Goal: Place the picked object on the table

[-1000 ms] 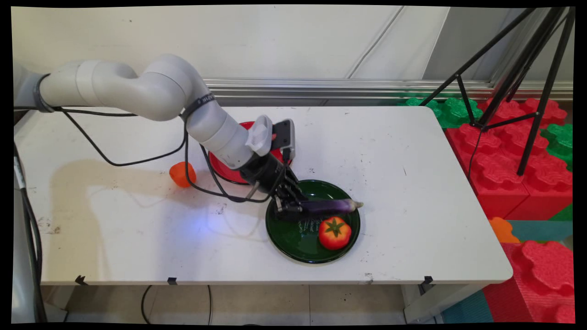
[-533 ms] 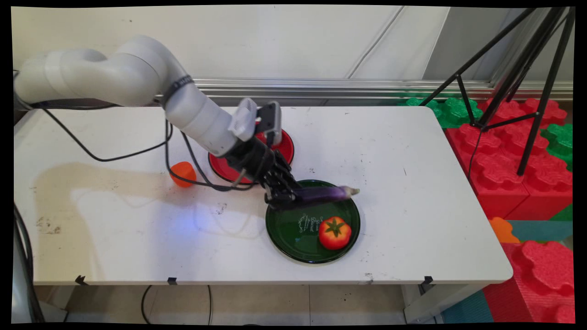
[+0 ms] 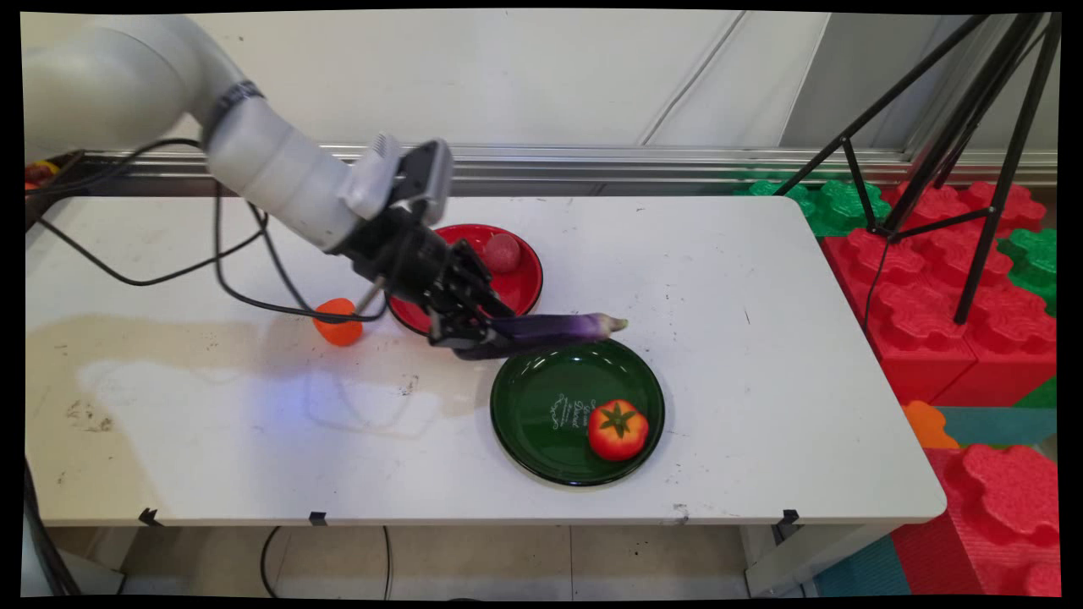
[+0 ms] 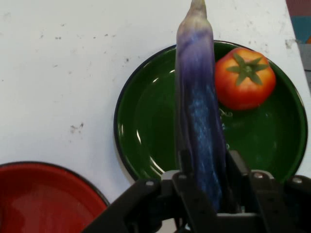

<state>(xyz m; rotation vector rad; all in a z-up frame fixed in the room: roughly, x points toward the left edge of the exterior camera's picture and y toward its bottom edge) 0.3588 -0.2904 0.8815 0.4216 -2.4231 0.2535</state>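
over scuffed white table (image 3: 761,296), tool (image 3: 474,334) grips glossy, slender purple eggplant (image 3: 558,326) above round green plate (image 3: 525,423).

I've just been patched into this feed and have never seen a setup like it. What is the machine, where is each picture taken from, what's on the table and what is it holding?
The machine is a white robot arm ending in a black two-finger pincer. The wide picture comes from a fixed camera looking down across the white table. The close picture comes from a camera on the hand, looking along the pincer. The pincer is shut on a long purple toy eggplant, held level in the air above the far edge of a round dark green plate. A red toy tomato lies on that plate. Behind it stands a red bowl holding a small reddish ball, with a small orange object on the table to the bowl's left.
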